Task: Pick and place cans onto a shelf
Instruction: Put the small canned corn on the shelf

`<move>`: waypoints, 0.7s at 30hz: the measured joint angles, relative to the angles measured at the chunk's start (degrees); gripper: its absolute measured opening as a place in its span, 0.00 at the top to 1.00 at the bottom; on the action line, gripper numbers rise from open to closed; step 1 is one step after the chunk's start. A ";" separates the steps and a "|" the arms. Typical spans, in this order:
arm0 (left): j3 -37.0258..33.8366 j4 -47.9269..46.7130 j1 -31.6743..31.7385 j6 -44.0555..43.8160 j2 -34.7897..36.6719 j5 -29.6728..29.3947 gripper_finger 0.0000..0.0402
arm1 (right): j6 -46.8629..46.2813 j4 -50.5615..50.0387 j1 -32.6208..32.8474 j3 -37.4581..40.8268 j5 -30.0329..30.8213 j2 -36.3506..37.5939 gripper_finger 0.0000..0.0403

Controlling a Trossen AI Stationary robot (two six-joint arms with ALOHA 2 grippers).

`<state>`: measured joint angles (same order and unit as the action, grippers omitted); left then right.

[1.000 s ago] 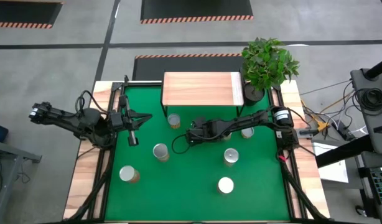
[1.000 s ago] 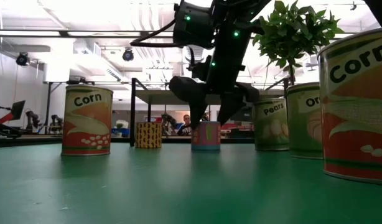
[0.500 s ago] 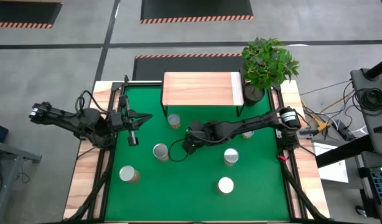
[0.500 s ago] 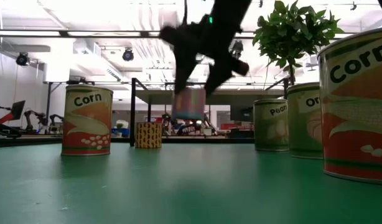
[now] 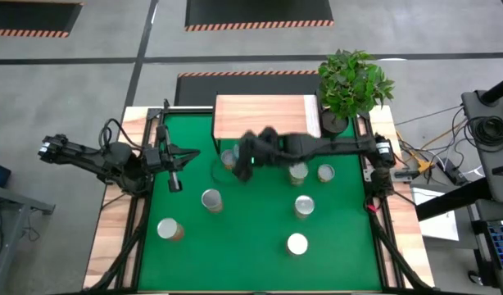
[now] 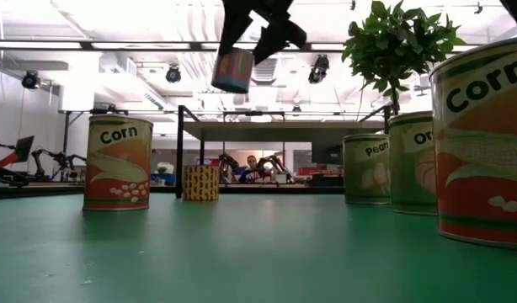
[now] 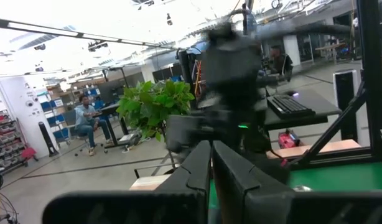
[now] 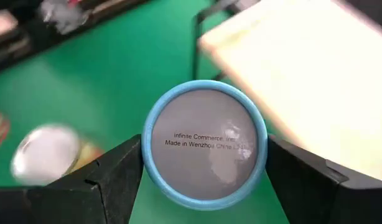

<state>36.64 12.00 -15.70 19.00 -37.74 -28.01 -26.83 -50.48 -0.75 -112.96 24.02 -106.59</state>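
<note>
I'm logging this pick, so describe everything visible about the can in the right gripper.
The blue-rimmed can is a small tin with a silvery round end ringed in light blue and printed with small black text. In the low view its side looks pink and blue. The right gripper holds it, one dark finger against each side. It hangs tilted, high above the green table, touching nothing else, near the shelf.
</note>
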 joint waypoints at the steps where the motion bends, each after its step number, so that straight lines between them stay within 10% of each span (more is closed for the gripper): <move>1: 0.00 0.01 0.00 0.00 -0.01 0.00 1.00 | 1.23 0.31 -1.44 -0.38 0.04 0.00 0.27; 21: 0.00 -0.24 0.00 1.05 -0.04 0.00 1.00 | 9.53 0.46 -12.42 5.33 0.17 -0.35 0.23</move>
<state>36.64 11.75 -15.70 20.05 -37.78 -28.01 -17.30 -50.02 -13.17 -107.63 24.18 -106.94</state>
